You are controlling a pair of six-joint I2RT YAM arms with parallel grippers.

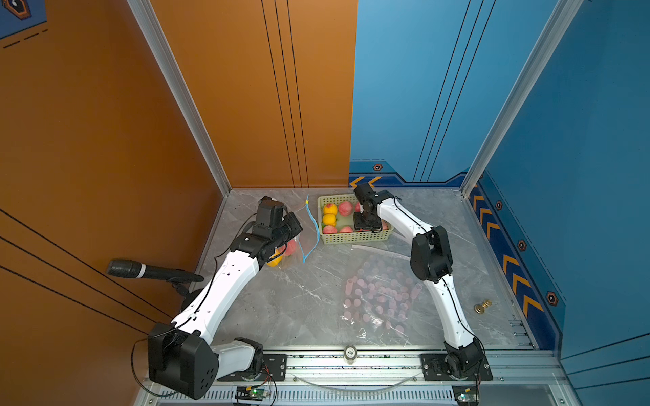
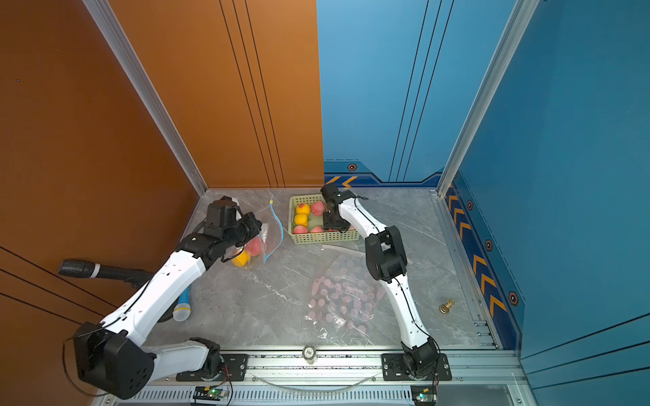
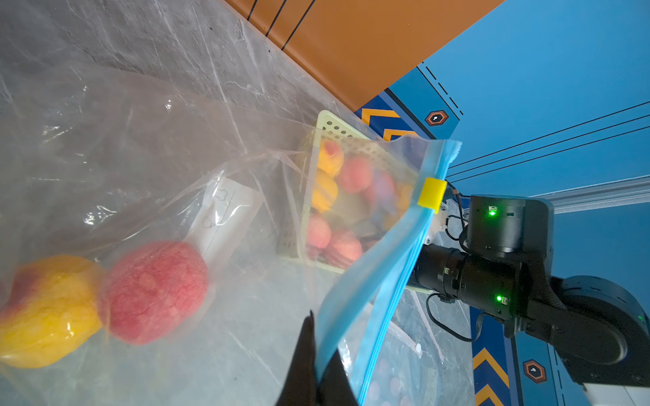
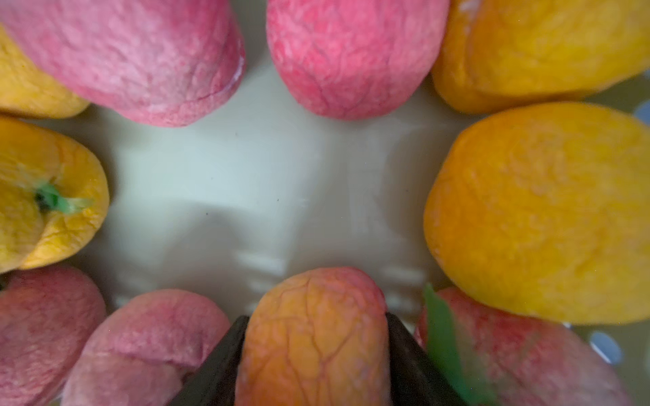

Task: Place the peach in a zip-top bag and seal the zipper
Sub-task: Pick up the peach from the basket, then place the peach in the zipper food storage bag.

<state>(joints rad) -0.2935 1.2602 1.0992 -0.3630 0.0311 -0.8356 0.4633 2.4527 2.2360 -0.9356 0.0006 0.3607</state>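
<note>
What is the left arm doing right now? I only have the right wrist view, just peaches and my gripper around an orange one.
Observer: The left gripper is shut on the blue zipper edge of the zip-top bag, holding that edge up.
Operator: Anything inside it?
Observer: Two: a yellow peach and a pink peach.
Operator: Where does it sit from my arm?
Observer: In both top views it lies beside the green basket, on the left arm's side. The right gripper, closing on the orange peach, reaches down into that basket.
</note>
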